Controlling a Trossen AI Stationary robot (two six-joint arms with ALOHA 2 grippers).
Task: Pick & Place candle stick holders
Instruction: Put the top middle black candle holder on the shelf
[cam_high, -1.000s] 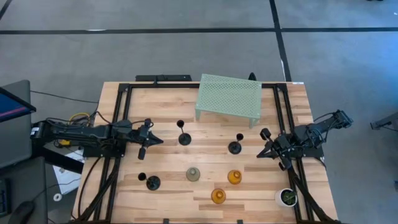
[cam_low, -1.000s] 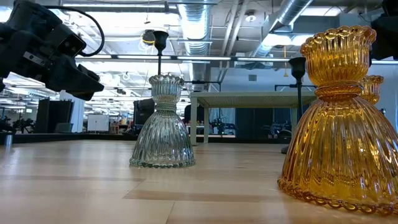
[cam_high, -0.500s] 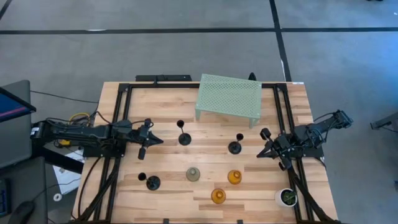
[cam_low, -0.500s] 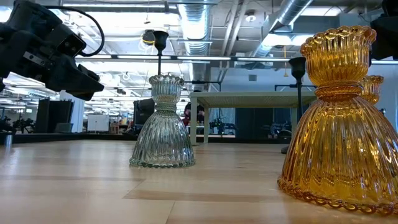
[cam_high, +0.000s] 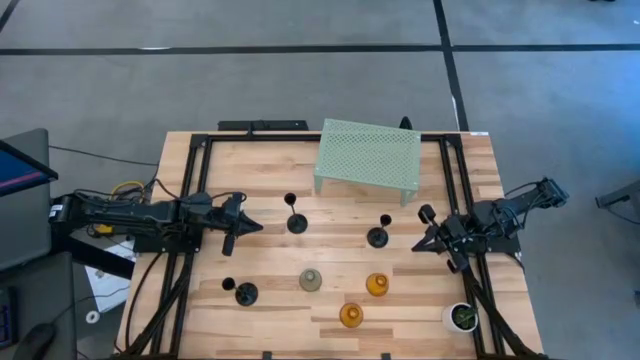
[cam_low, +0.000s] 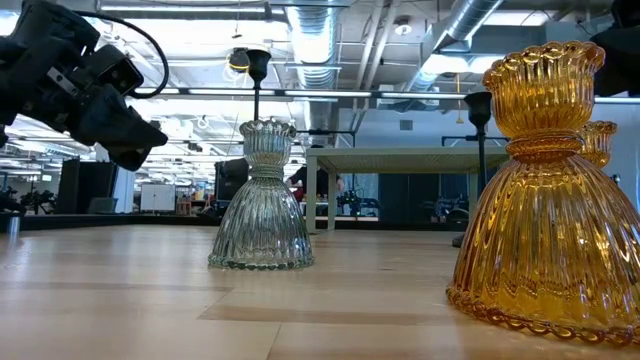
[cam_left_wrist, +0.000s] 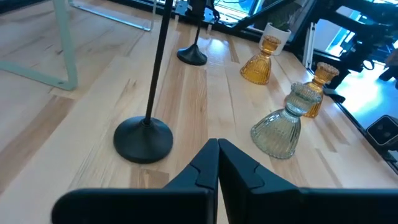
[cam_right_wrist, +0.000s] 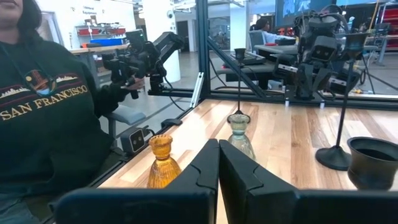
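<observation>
We see both end effectors clenched on nothing: left end effector (cam_high: 243, 223) near the surface's left edge, right end effector (cam_high: 419, 245) near its right edge. All six candle stick holders (cam_high: 311, 281) stand on the surface (cam_high: 270, 170) between them, four of them toward the front edge.
</observation>
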